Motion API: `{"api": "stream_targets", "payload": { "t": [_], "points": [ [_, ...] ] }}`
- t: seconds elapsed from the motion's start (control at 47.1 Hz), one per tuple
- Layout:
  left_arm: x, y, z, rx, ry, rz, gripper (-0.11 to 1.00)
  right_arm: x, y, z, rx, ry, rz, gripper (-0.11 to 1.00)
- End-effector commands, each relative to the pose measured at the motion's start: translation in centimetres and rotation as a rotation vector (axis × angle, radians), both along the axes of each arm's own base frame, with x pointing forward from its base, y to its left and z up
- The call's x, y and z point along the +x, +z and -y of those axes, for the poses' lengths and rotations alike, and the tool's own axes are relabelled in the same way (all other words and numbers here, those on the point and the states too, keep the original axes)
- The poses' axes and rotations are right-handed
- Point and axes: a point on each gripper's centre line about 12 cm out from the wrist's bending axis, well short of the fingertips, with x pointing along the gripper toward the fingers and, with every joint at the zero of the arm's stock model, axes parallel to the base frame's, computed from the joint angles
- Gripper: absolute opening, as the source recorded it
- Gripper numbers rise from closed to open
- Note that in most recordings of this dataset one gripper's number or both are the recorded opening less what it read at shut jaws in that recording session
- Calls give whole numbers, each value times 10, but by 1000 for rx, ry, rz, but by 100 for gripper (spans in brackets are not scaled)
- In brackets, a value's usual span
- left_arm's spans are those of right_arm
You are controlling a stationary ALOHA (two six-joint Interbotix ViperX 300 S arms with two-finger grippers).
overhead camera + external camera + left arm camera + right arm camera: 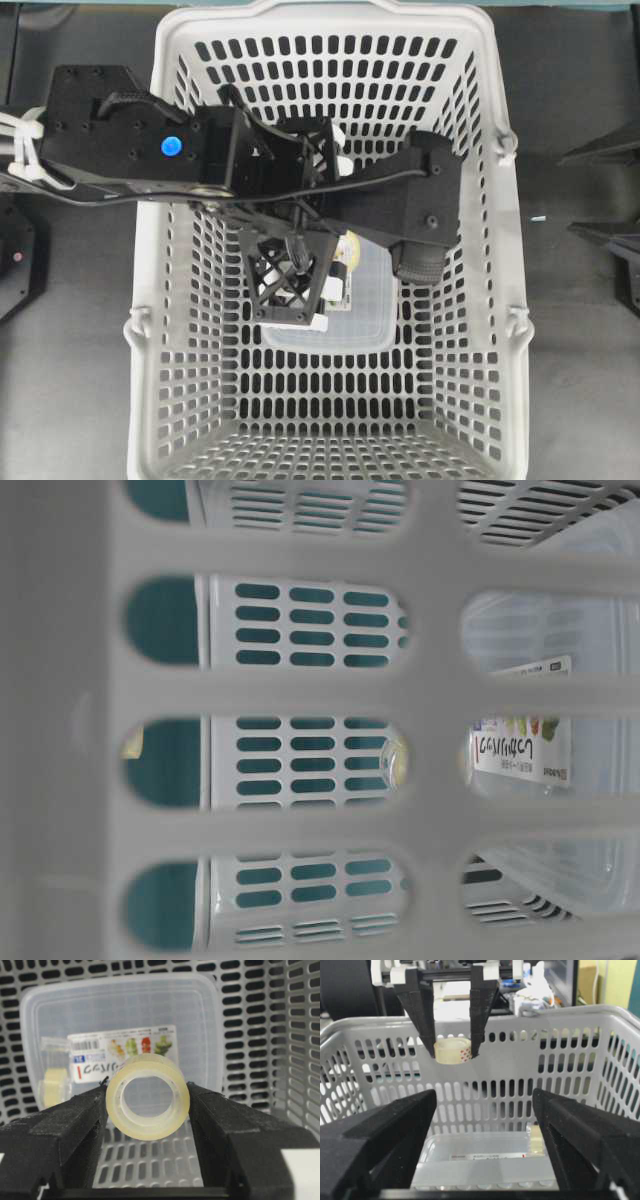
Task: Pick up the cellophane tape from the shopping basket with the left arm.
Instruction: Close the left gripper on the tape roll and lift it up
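black lattice fingers of the left gripper hold the cellophane tape above the shopping basket.
left wrist: jaws clamped on the roll's curved outer edge, hole facing the lens, likely for a square grip; a clear box lies below. right wrist: right gripper is spread wide and empty outside the basket, while the tape hangs at rim height, so the lift looks nearly done.
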Motion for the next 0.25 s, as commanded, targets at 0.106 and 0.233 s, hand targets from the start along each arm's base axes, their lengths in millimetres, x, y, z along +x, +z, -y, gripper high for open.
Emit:
{"api": "stream_targets", "payload": {
  "t": [0.106,0.233],
  "points": [
    [-5,13,1,0,-1,31,50,1,5,0,5,1,20,75],
    [-5,12,1,1,-2,29,50,1,4,-1,3,3,18,75]
  ]
}}
